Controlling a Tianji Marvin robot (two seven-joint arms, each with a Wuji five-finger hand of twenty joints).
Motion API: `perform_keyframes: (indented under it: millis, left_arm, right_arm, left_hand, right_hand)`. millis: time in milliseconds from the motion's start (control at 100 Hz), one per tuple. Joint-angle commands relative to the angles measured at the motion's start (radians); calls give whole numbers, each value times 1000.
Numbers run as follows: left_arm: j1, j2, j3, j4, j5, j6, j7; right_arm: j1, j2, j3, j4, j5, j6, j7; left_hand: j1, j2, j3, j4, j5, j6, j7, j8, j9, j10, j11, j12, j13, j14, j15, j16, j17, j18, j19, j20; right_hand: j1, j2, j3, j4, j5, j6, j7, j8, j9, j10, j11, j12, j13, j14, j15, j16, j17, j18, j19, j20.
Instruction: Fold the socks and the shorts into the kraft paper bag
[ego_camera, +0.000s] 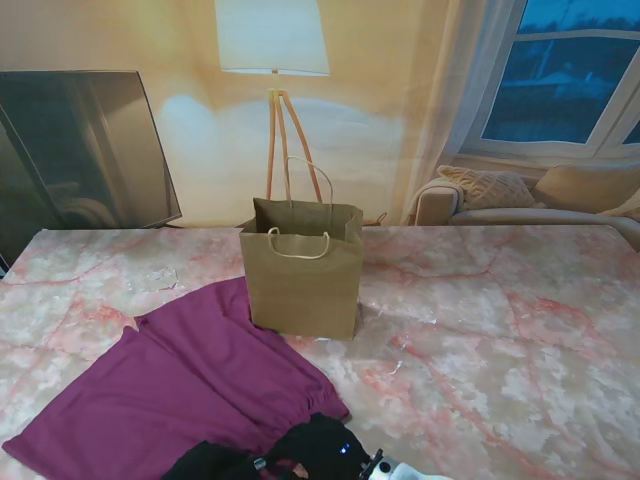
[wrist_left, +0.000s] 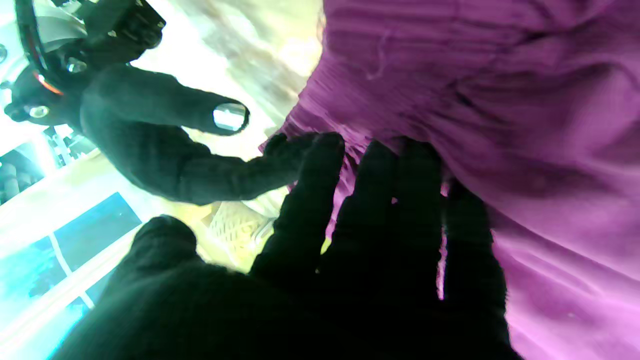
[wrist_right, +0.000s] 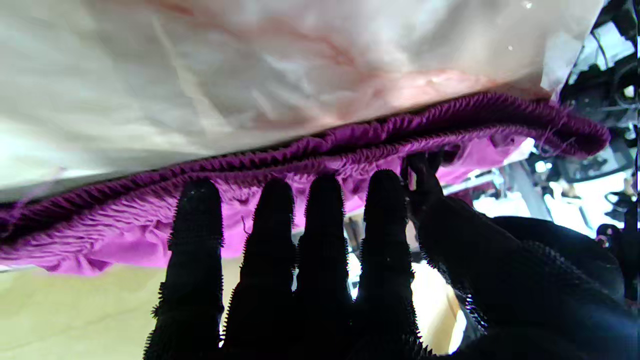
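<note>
Your purple shorts lie spread flat on the pink-veined marble counter, over its near left part, with the gathered waistband at the near edge and the legs running toward the left edge. The kraft paper bag stands upright and open near the middle of the counter, just beyond the shorts, one cord handle up and the front one hanging down. I cannot make out any socks.

Both of your hands sit at the near edge by the waistband. Your left hand has its fingers stretched out side by side against the shorts' gathered edge; whether it pinches cloth, I cannot tell. Your right hand reaches under the lifted waistband with four fingers straight and the thumb tip touching the elastic; a firm grip is not clear either.
</note>
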Motion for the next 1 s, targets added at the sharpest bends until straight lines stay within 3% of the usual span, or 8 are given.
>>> perform_keyframes:
  millis: [0,280,600,990]
  left_arm:
    - [10,-6,-5,27,9,-11,26]
    - [30,-25,-22,23,57,-38,140]
    - [56,-38,-51,0,104,-38,215]
    - [49,-59,-82,-1,221,8,388]
  right_arm:
    - [-8,3,3,-2,5,6,14]
    - [-12,12,36,-16,16,13,113]
    - [-41,25,96,-45,-1,-3,208]
    - [-124,33,266,-91,-48,-39,306]
  left_hand:
    - [13,22,-13,17,-21,-18,-9,-11,-18,-19,-2,-4,-43,10,-149,-92,-20,13,-32,-20]
    - [32,-9,-9,18,-86,-61,-32,-23,-81,-66,-28,-18,-86,-33,-215,-142,-21,-12,-90,-55]
    - [60,-37,-7,17,-177,-113,-65,-30,-185,-105,-66,-32,-143,-74,-302,-197,-22,-29,-140,-92]
    - [93,-64,-1,21,-160,-140,-48,-18,-198,-144,-73,-38,-168,-106,-344,-220,-27,-36,-182,-118]
  right_hand:
    - [-47,15,-44,63,-5,11,-25,18,1,1,-8,-10,9,3,9,-16,13,34,-11,-8]
    - [-85,48,-181,61,61,14,-11,46,67,22,29,6,81,40,54,22,33,24,57,40]
    - [-102,107,-287,66,147,12,15,77,145,36,79,24,139,68,97,75,17,22,105,112]
    - [-95,130,-327,71,189,1,31,90,178,33,101,32,155,69,105,89,1,21,85,123]
